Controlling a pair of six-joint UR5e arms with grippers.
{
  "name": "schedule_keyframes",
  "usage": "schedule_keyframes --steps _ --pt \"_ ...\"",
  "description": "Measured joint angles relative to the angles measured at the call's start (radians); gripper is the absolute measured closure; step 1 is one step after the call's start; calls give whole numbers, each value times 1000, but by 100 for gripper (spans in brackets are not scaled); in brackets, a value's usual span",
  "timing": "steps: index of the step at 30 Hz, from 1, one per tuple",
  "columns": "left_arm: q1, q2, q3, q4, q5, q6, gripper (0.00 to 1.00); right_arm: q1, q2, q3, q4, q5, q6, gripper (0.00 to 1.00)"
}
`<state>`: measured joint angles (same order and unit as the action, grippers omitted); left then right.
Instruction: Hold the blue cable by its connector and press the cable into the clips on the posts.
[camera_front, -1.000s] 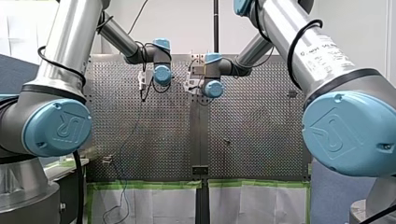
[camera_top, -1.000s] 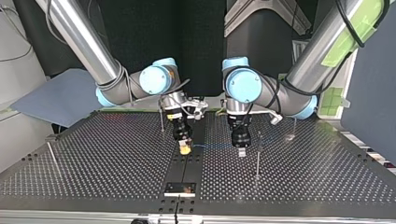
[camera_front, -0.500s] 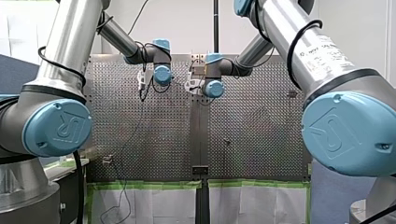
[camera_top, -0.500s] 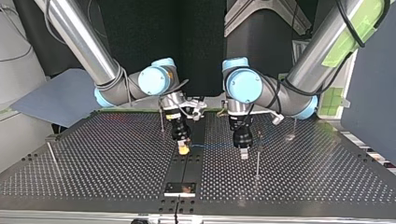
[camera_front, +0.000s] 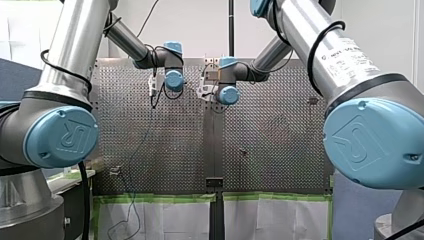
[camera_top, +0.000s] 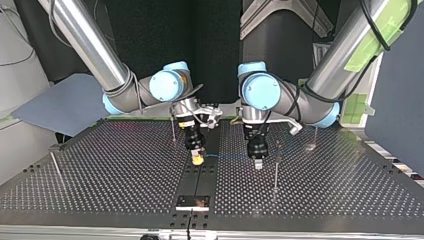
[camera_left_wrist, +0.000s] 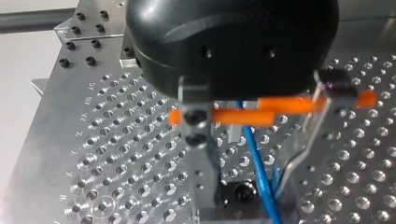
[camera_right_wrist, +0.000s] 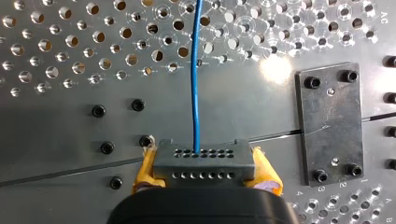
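Between my right gripper's (camera_right_wrist: 205, 164) two yellow pads (camera_right_wrist: 267, 175) the one dark connector (camera_right_wrist: 201, 158) sits clamped, its single blue cable (camera_right_wrist: 196, 70) running out over the perforated table (camera_top: 125, 170). The cable passes between my left gripper's (camera_left_wrist: 250, 186) two metal fingers (camera_left_wrist: 201, 154), spread apart; four thin posts (camera_top: 275, 170) stand around.

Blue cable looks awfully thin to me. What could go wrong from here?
The blue cable leaves the black connector as one thin strand; a hard pull might strain that joint or tug the connector from my right gripper's yellow pads.
The cable runs loose between my left gripper's spread fingers, so it might slide out sideways and miss the clip.
The thin post stands close beside my left gripper; a sideways move might knock it.
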<state>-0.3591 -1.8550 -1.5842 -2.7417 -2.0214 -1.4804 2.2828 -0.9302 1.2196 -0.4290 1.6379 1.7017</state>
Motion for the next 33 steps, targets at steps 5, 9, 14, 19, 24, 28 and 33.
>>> schedule_keyframes --steps 5,9,14,19,24,28,33 --pt "-2 0 0 -5 0 -9 100 0 0 0 2 -1 -2 100" --pt "-4 0 0 -7 1 -17 100 0 0 0 3 -1 -1 100" --pt "-6 0 0 -8 2 -26 100 -2 1 1 4 -1 0 100" --pt "-6 0 0 -7 1 -27 82 -3 1 1 4 -1 0 100" --pt "-6 0 0 -10 -3 -26 49 -4 1 1 5 -1 1 100" --pt "-6 0 0 -15 -6 -25 42 -4 1 1 5 -1 0 100" --pt "-6 0 0 -17 -7 -30 42 -5 1 1 5 -1 0 100"
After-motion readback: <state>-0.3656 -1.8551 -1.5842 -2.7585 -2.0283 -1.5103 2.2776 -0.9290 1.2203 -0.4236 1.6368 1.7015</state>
